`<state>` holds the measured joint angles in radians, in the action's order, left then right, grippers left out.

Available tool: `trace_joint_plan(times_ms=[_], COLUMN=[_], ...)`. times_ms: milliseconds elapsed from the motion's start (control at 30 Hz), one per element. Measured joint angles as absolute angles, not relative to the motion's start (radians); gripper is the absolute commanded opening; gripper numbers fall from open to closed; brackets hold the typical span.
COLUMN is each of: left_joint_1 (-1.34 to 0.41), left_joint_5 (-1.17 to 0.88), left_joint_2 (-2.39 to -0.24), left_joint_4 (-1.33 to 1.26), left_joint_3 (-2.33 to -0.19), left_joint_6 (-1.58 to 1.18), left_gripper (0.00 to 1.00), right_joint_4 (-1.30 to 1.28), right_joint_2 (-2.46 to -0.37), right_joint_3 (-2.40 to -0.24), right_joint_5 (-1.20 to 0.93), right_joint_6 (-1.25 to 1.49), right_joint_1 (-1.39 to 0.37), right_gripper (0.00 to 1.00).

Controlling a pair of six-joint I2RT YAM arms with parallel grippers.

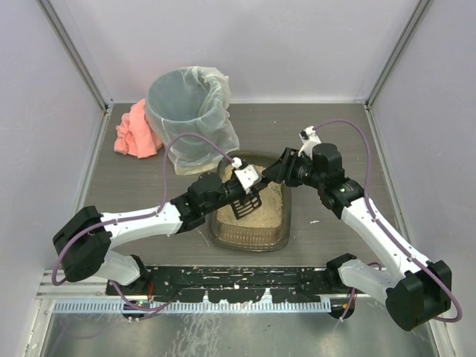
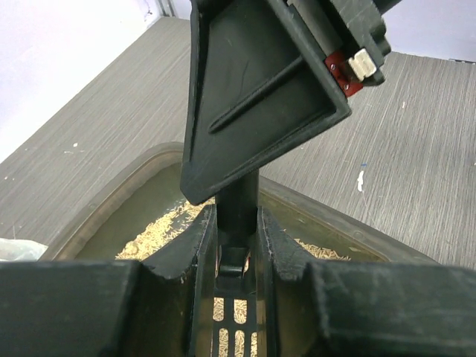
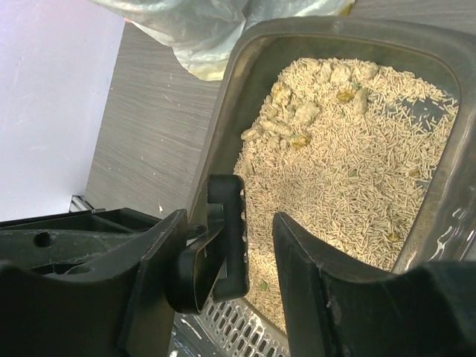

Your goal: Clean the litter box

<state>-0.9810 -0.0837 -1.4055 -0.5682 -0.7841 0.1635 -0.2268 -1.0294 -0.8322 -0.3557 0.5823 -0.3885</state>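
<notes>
Litter box (image 1: 249,242) lies under left fingers (image 2: 286,256) clamping the scoop (image 2: 236,201).

The left gripper (image 1: 245,183), clamped on the scoop (image 1: 248,204), and the right gripper (image 1: 271,173), jaws parted, crowd the middle of the litter box (image 1: 249,239). The lined bin (image 1: 186,104) blocks its 11 o'clock. Bare table (image 1: 335,134) lies at 1 o'clock, and the box's 6 o'clock end is uncovered.

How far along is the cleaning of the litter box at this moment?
Done: the scoop is picked up; the left gripper is shut on its handle, above the litter box. In hand: the right gripper stands open around the same handle, not gripping. Left: clumps lie in the litter at the end near the lined bin; none is on the scoop yet.
</notes>
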Motion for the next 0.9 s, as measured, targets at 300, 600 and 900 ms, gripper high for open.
trace_joint_plan(times_ms=[300, 600, 900], left_joint_1=[-0.982, -0.983, -0.987], left_joint_5=[-0.081, -0.073, -0.062], left_joint_2=[-1.448, -1.457, -1.464], left_joint_4=[-0.569, -0.566, -0.562], left_joint_3=[-0.802, -0.802, -0.813], left_joint_6=[0.145, 0.143, 0.143], left_gripper=[0.00, 0.00, 0.00], right_joint_4=[-0.164, -0.138, -0.142], right_joint_2=[-1.040, -1.027, -1.012], right_joint_3=[-0.786, -0.766, -0.766], right_joint_5=[-0.324, -0.312, -0.308], right_joint_6=[0.614, 0.641, 0.643], right_joint_1=[-0.418, -0.436, -0.441], right_gripper=[0.39, 0.41, 0.42])
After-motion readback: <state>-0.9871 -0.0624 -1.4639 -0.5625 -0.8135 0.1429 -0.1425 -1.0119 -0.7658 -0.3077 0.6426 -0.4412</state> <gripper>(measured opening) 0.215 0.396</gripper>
